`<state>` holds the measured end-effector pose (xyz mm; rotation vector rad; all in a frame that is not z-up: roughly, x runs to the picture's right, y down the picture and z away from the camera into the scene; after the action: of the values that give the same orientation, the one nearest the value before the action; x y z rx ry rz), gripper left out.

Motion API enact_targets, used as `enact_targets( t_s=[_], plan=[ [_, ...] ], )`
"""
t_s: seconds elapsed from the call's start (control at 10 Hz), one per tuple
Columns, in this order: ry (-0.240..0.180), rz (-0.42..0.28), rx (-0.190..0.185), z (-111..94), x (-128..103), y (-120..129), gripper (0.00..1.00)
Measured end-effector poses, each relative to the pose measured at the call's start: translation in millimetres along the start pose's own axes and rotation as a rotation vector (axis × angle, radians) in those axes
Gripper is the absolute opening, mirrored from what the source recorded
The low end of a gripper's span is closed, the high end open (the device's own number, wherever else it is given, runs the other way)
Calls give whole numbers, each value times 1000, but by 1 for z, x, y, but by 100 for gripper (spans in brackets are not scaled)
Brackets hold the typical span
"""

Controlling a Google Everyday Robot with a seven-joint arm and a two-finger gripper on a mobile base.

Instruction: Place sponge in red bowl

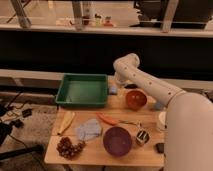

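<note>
The sponge [113, 91] is a small pale blue block on the wooden table, between the green tray and the red bowl [136, 99]. The red bowl stands upright at the table's back right and looks empty. My gripper [116, 85] hangs from the white arm [150, 85], pointing down right above the sponge, still well clear of its top. The arm's wrist covers most of the gripper. The bowl is a short way to the right of the gripper.
A green tray [82, 90] sits at the back left. On the table are a banana [66, 121], a blue cloth [89, 130], grapes [69, 147], an orange carrot-like item [107, 119], a purple bowl [117, 140], a metal cup [142, 136] and a white cup [162, 120].
</note>
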<state>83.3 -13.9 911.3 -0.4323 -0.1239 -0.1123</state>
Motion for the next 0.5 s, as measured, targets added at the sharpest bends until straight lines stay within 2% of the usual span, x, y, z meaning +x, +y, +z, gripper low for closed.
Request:
enact_targets(
  t_s=[0.5],
  plan=[
    [41, 88, 0, 20, 11, -11, 80]
  ],
)
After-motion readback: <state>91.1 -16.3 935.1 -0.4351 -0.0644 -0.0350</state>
